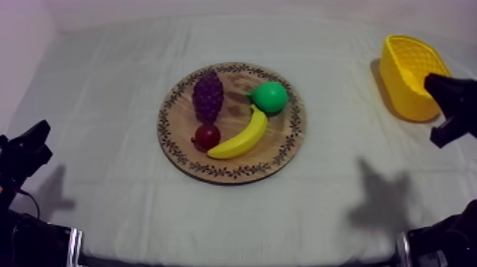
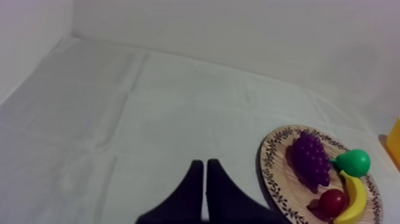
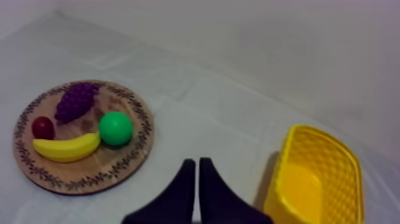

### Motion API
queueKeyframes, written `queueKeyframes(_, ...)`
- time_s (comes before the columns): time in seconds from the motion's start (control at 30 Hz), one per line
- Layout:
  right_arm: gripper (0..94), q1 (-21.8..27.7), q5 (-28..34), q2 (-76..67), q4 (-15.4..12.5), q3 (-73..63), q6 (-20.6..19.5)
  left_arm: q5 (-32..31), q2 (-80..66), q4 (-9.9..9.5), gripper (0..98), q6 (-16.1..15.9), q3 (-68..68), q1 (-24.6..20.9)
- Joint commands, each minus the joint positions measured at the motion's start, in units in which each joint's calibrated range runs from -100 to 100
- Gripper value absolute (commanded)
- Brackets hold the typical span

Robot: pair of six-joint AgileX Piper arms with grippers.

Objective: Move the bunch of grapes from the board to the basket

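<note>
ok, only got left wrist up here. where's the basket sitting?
Observer: The yellow basket stands at the table's right side, well apart from the wooden board.
Operator: anything in it?
Observer: No. The right wrist view looks into it, and its inside is bare.
Operator: right tool?
Observer: The right tool is shut on nothing, its fingers together as a wedge, and it is held near the basket.
</note>
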Motion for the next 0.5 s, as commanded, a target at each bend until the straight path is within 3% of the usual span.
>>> queueKeyframes(0.0, 0.3, -2.1, 0.6, 6.4, -0.1, -6.4, 0.3, 0.0, 0.0, 0.01, 0.1, 0.0, 0.0, 0.0)
queueKeyframes(0.27, 0.3, -6.9, 1.6, 21.1, 1.3, -20.8, -1.9, 0.0, 0.0, 0.01, 0.1, 0.0, 0.0, 0.0)
queueKeyframes(0.47, 0.3, -9.9, 4.9, 32.2, 2.7, -33.4, -5.9, 0.0, 0.0, 0.01, 0.1, 0.0, 0.0, 0.0)
